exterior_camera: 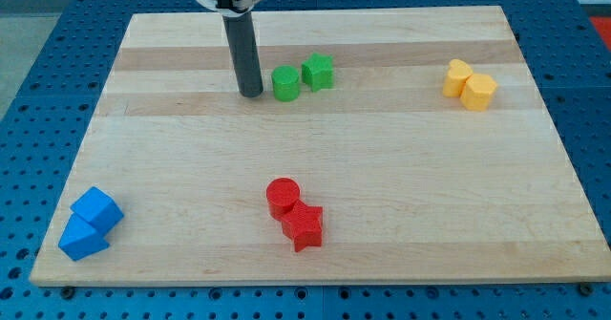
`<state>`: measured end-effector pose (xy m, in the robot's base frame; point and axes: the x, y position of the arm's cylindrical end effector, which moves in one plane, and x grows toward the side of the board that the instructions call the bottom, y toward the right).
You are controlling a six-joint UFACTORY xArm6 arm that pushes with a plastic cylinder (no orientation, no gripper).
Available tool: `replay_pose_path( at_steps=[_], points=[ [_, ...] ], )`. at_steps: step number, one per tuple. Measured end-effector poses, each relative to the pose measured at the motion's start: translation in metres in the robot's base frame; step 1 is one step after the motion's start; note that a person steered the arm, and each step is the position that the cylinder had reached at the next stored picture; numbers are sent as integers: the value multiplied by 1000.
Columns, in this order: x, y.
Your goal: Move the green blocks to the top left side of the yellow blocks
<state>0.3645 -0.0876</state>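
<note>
Two green blocks sit near the view's top centre: a green cylinder (285, 83) and, a small gap away on its right, a green star-like block (319, 71). Two yellow blocks sit touching each other at the top right: a yellow block (458, 75) and a yellow hexagonal block (478, 92). My tip (251, 94) rests on the board just left of the green cylinder, a small gap apart from it. The rod rises straight up from the tip to the top edge of the view.
A red cylinder (283, 196) and a red star (304, 225) sit together at the bottom centre. Two blue blocks (90, 223) sit at the bottom left corner. The wooden board (172, 148) lies on a blue perforated table.
</note>
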Motion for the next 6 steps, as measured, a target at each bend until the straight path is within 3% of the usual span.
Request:
replay_pose_path(
  at_steps=[3, 6],
  points=[
    [-8, 96],
    [-8, 98]
  ],
)
